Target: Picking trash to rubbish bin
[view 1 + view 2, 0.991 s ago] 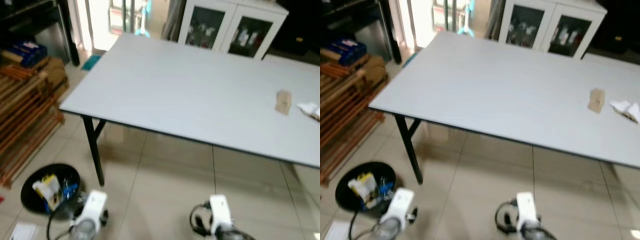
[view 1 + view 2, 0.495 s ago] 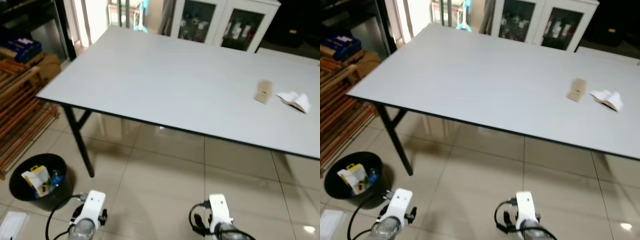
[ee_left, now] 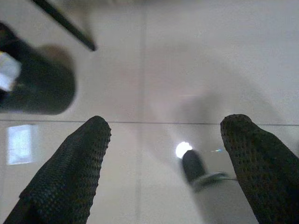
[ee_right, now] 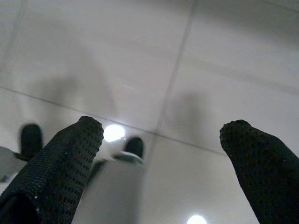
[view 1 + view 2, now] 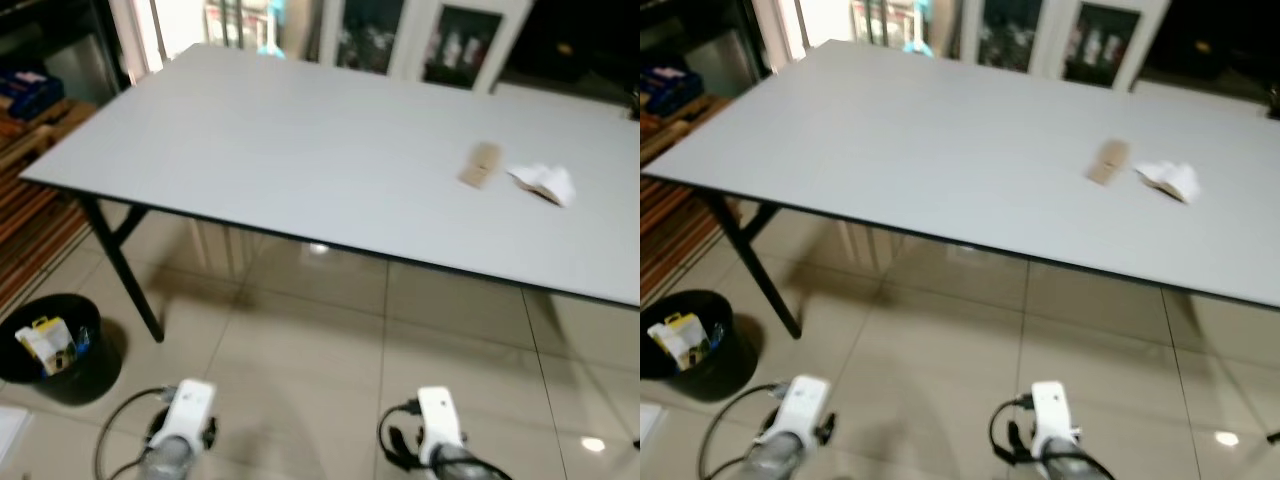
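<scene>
The grey table stands ahead of both grippers, which hang high over the tiled floor.

The black rubbish bin sits on the floor beside the table leg, off to the outer side of the left gripper and near it. It already holds some waste, including a yellow and white packet.

Two items are left on the table, both well ahead of the right gripper and to its outer side: a crumpled white paper and, just beside it, a small brown scrap.

Both grippers have their fingers spread wide and carry nothing.

Assessment: the task is part done. At least two pieces await collection, and neither is within reach at present.
</scene>
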`<state>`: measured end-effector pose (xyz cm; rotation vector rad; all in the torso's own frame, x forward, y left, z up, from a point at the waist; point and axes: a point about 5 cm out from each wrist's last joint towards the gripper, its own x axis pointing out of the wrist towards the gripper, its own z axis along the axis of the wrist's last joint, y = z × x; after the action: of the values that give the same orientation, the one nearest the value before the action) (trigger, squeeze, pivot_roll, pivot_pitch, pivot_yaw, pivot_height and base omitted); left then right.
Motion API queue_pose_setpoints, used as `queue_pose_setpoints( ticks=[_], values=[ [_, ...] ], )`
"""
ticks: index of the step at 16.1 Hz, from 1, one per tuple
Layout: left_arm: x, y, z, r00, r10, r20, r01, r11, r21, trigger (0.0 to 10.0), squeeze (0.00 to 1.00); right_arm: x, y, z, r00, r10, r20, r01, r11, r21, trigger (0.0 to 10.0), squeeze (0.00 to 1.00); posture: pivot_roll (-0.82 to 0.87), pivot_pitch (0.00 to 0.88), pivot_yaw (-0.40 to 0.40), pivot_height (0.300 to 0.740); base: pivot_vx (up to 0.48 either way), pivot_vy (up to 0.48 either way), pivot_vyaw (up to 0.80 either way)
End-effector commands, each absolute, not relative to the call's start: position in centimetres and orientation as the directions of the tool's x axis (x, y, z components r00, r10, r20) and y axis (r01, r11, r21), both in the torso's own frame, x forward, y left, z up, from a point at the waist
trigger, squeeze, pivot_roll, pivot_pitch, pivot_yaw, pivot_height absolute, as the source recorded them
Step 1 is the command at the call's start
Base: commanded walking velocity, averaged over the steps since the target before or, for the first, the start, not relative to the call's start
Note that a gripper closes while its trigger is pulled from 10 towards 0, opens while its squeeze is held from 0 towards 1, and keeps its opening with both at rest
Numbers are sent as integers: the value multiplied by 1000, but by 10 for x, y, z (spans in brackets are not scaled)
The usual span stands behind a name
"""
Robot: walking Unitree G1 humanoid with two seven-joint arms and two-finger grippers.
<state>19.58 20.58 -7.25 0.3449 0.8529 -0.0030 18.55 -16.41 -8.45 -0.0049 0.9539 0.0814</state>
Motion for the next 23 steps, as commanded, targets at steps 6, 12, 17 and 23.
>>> queue_pose_setpoints(
  ticks=[6,12,17,23],
  values=[
    [194,204,-74,657,125,-743,153,943,295,10000,0,186,-165,-84,574,68,-816,-88,996,21,10000,0,8,55,-96,740,0,-324,0],
    [195,205,-73,659,120,-743,161,942,295,10000,0,186,-164,-84,572,74,-817,-93,995,25,10000,0,9,39,-92,740,0,-325,0],
    [195,205,-73,659,117,-743,168,940,297,10000,0,184,-163,-85,569,77,-819,-97,995,26,10000,0,11,32,-91,740,0,-325,0],
    [209,202,-66,693,116,-711,144,945,295,10000,0,191,-161,-82,587,81,-805,-115,993,16,10000,0,24,52,-100,740,0,-109,0]
  ],
)
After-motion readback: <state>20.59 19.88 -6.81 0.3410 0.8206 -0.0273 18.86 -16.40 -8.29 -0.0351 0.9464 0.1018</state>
